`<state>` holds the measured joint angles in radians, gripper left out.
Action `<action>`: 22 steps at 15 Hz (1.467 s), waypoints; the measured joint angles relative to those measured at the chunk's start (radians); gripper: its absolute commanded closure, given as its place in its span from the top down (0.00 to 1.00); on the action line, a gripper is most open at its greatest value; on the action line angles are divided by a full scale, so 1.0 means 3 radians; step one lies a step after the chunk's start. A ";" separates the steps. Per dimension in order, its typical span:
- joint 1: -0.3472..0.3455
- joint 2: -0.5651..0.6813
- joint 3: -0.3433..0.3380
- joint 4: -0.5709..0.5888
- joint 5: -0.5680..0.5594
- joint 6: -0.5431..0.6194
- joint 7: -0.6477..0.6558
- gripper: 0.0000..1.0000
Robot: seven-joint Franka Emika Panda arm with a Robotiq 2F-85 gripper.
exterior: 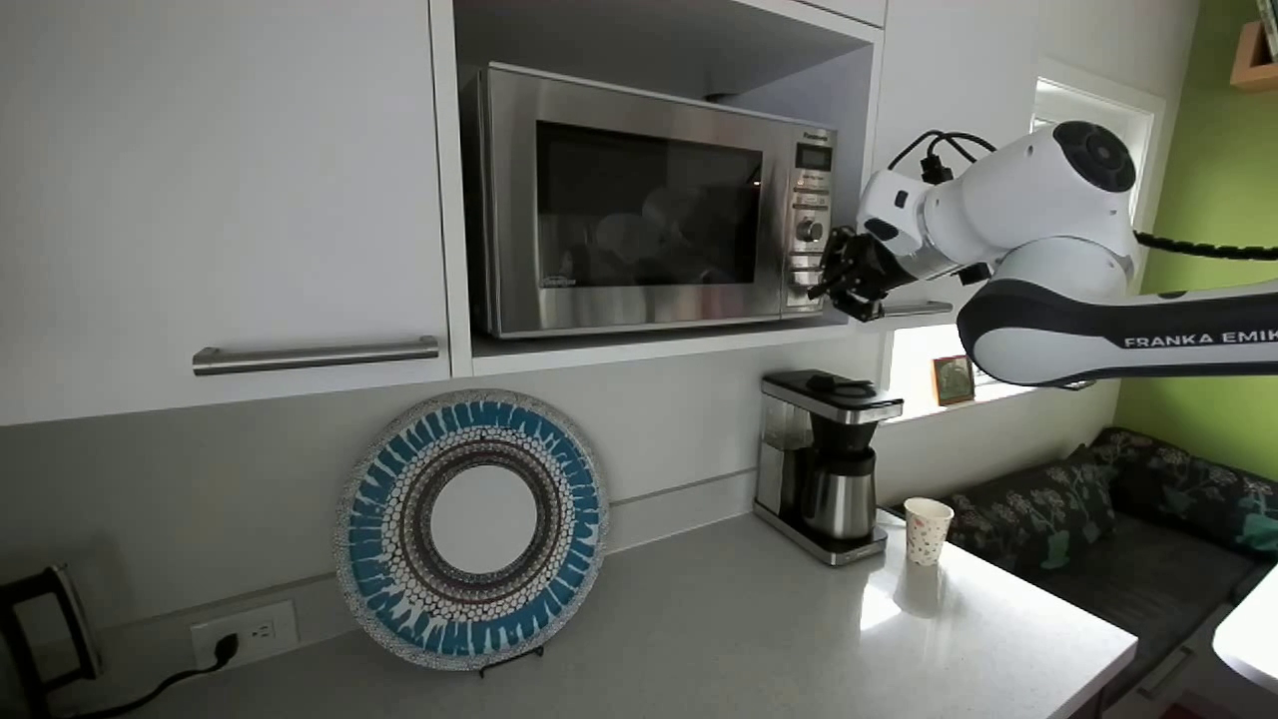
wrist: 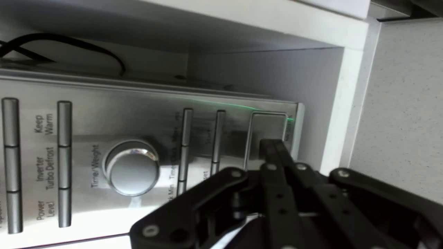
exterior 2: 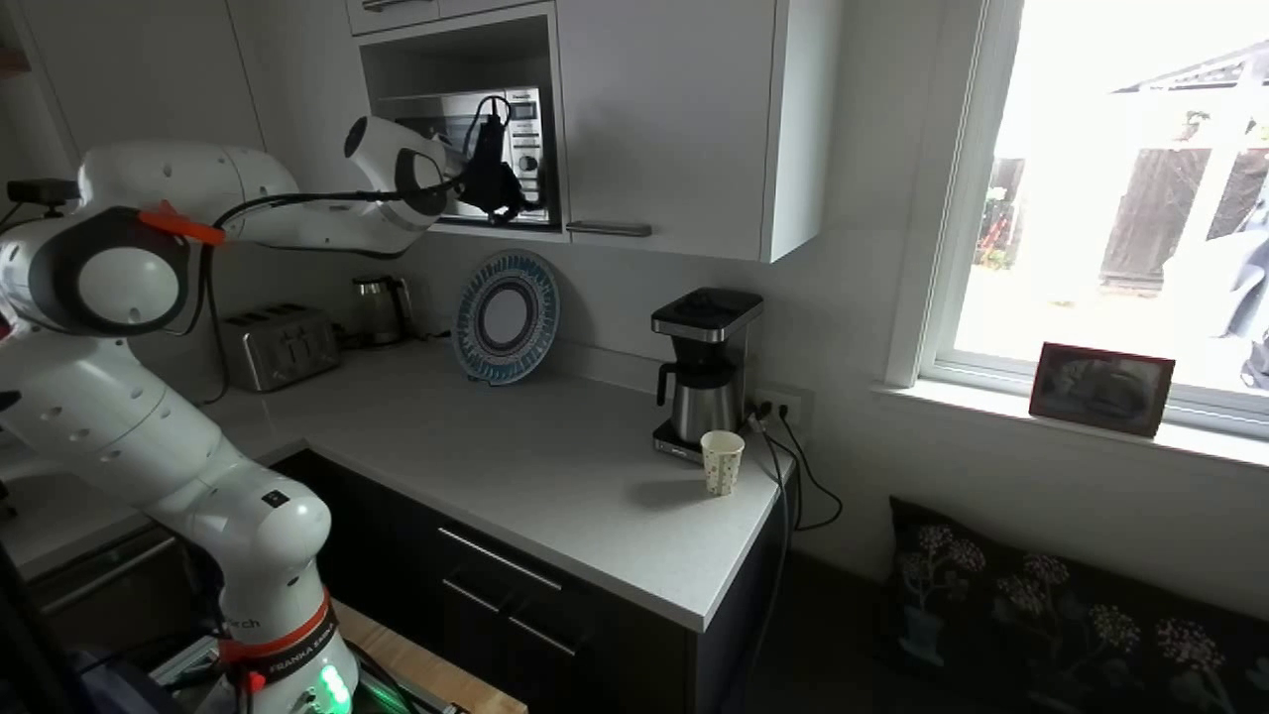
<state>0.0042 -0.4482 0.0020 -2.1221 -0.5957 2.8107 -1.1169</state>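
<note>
At the far left of the wrist view, two columns of slim buttons [wrist: 64, 164] on a steel control panel [wrist: 166, 129]. Above, in the upper left, a curve of black cable [wrist: 45, 36]. Toward centre left, a round knob [wrist: 132, 173], with the words Time/Weight just beside. Farther right, two more columns of slim buttons, lettering partly lost in glare. Right of centre, near the panel's end, a large rectangular button [wrist: 268, 126]. Across the lower right of that button, the fingertips of the black gripper [wrist: 276, 145], in from the bottom edge. Jaws clenched, finger against finger; button ahead of the tips, outside the jaws. Touching or just short of touching: impossible to tell. At the right edge, pale speckled countertop [wrist: 398, 103].

In an exterior view, at lower left, a round patterned plate [exterior: 484, 519], propped upright on the countertop. At upper centre, the microwave [exterior: 649, 205], set into a white cabinet [exterior: 250, 180], gripper before the lower right of the control panel. Right of centre below, a coffee maker [exterior: 829, 464], then a spotted cup [exterior: 927, 531] just beside. At upper right, the white arm [exterior: 1038, 220], spanning to the right edge.
</note>
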 measured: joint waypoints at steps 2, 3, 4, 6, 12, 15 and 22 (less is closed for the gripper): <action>-0.0040 0.0040 0.0017 0.0000 -0.0036 0.0149 0.0089 0.00; -0.0062 0.0062 0.0027 -0.0001 -0.0052 0.0218 0.0141 0.00; -0.0092 0.0070 0.0044 -0.0014 -0.0061 0.0271 0.0210 0.00; -0.0161 0.0075 0.0082 -0.0045 -0.0067 0.0365 0.0352 0.00; -0.0152 0.0082 0.0077 -0.0052 -0.0013 0.0380 0.0717 0.00; -0.0120 0.0093 0.0056 -0.0051 0.0109 0.0380 0.0896 0.00; -0.0080 0.0213 -0.0015 -0.0064 0.0232 0.0629 0.0961 0.00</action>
<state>-0.0197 -0.3843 -0.0025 -2.1414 -0.5261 2.9994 -0.8285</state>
